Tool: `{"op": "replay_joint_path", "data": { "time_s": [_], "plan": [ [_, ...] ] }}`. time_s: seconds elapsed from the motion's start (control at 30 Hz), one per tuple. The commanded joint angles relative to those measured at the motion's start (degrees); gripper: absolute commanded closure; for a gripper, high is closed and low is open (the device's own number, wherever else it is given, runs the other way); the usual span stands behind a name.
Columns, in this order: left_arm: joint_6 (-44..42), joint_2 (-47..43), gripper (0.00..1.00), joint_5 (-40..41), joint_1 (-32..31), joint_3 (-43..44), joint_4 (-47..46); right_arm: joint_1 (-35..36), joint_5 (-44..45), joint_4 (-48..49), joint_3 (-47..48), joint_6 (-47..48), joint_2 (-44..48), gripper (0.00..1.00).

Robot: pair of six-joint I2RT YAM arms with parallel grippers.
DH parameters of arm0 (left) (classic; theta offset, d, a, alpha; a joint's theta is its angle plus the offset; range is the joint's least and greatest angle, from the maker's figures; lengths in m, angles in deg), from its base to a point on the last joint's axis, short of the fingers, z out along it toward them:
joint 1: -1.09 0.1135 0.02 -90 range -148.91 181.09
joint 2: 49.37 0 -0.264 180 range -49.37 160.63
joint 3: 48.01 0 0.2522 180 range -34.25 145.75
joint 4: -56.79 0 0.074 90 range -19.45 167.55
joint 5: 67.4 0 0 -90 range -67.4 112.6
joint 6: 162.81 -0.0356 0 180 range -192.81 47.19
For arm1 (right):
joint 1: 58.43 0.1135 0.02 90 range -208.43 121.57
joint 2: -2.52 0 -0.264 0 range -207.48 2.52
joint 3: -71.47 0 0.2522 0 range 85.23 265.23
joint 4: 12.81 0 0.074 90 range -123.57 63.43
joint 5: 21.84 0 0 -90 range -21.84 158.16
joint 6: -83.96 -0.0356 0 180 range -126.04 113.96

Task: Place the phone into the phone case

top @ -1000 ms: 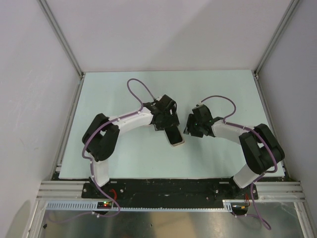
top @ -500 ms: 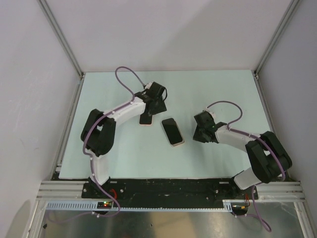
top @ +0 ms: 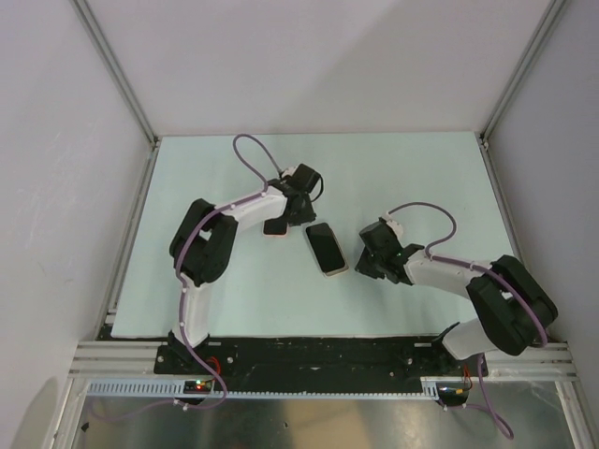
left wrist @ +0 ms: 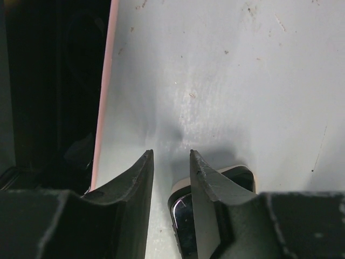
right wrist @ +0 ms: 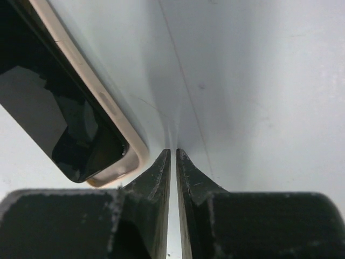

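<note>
Pink phone case [right wrist: 111, 112] rims half-cropped phone [right wrist: 54, 105]; left jaws parted, right jaws clenched.

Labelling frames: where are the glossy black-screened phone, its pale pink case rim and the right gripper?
Black-screened phone [top: 326, 249]: top view, screen centre.
Pale pink case rim [right wrist: 114, 116]: right wrist view, long edge.
Right gripper [right wrist: 173, 152]: right wrist view, between fingertips.
</note>
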Motion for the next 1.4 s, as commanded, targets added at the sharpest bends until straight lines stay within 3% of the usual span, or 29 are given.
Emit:
{"op": "replay_joint_path", "data": {
  "time_s": [0.0,0.53,0.8,0.93,1.17,1.37],
  "plan": [
    [2.4,-0.6,0.64,2.2,-1.7,-0.7,-0.8,1.7,-0.6,-0.8,1.2,-1.0,-3.7,0.87],
    [7.2,-3.1,0.75,3.6,-6.0,-4.6,-1.0,4.3,-1.6,-0.1,4.2,-1.5,-8.5,0.88],
    [7.5,-5.1,0.75,3.1,-7.2,-5.1,-1.0,4.6,-2.8,0.7,5.3,-1.1,-9.7,0.88],
    [5.9,-5.7,0.72,3.0,-7.3,-4.5,-1.1,5.9,-3.0,0.8,5.3,-0.7,-8.9,0.87],
    [0.8,-12.3,0.5,4.8,-6.4,-5.7,-1.0,3.3,-0.4,-1.9,5.3,1.5,-6.5,0.87],
    [0.6,-19.3,0.51,5.2,-6.4,-14.8,-1.0,-1.0,-2.8,-1.0,6.7,4.3,-6.4,0.87]
  ]
}}
